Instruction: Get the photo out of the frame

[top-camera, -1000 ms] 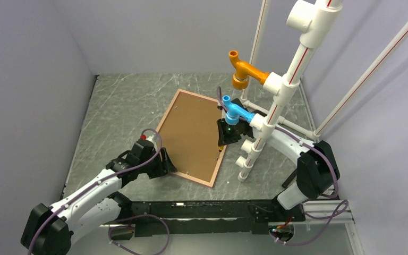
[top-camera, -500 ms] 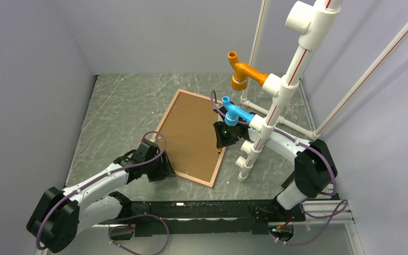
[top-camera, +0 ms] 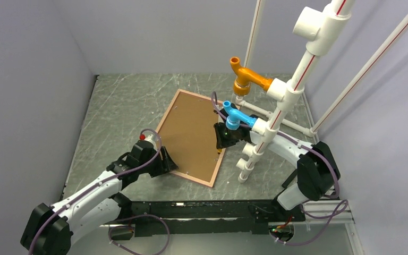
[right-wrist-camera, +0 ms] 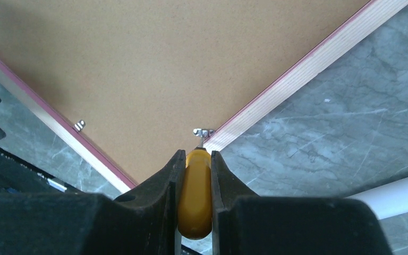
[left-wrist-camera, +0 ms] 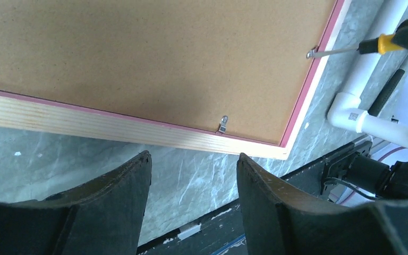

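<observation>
The frame [top-camera: 194, 179] lies face down on the marble table, its pink border around a brown backing board [top-camera: 191, 133]. The photo is hidden under that board. My right gripper [right-wrist-camera: 195, 154] is shut on a yellow-handled screwdriver [right-wrist-camera: 195, 191]. The screwdriver's metal tip meets a small metal clip [right-wrist-camera: 203, 132] on the frame's right edge. My left gripper [left-wrist-camera: 194, 159] stands open and empty over bare table, just off the frame's pale wooden near edge [left-wrist-camera: 111, 127]. Another clip [left-wrist-camera: 223, 125] sits on that edge in front of it.
A white pipe stand [top-camera: 276, 106] with an orange fitting [top-camera: 243, 74] and a blue fitting [top-camera: 234, 114] rises right beside my right arm. A black rail [top-camera: 202, 210] runs along the table's near edge. Grey walls close in on the left, back and right.
The pipe stand's upper part has shifted slightly to the right. My left arm drew back a little, then returned to the frame's near corner. The right gripper has kept its place.
</observation>
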